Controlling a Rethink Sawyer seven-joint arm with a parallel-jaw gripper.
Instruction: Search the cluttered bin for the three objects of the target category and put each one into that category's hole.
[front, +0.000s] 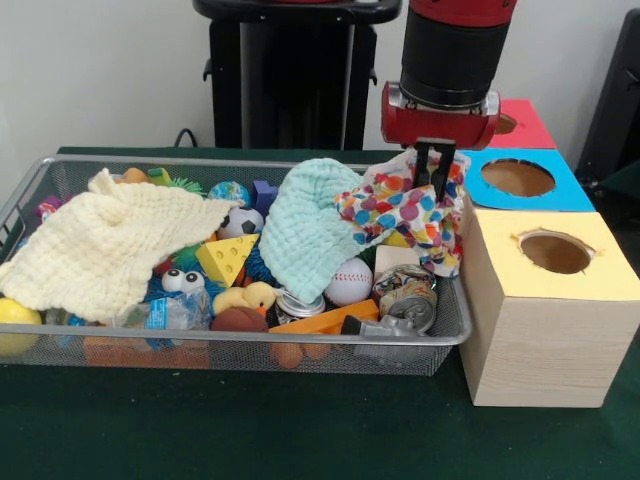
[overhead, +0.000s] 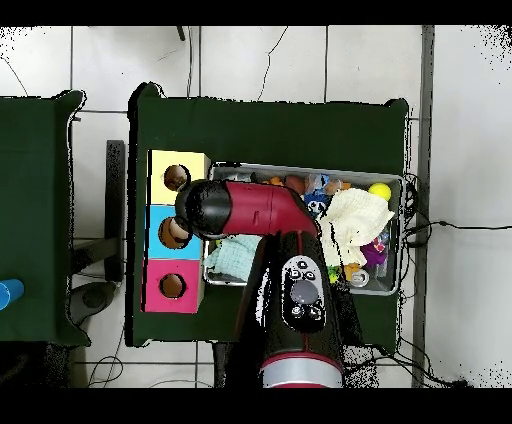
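Note:
The wire mesh bin holds a cream waffle-knit cloth at the left, a mint-green waffle-knit cloth in the middle and a white cloth with coloured dots at the right end. My gripper hangs over the bin's right end. Its fingers are pinched together on the top of the dotted cloth, which is drawn up towards them. The yellow-topped wooden box with its round hole stands just right of the bin. In the overhead view my arm hides the gripper and the dotted cloth.
A blue-topped box and a red-topped box stand behind the yellow one. The bin also holds a baseball, a soccer ball, a cheese wedge, a rubber duck, a can and a fuzzy blue toy with eyes.

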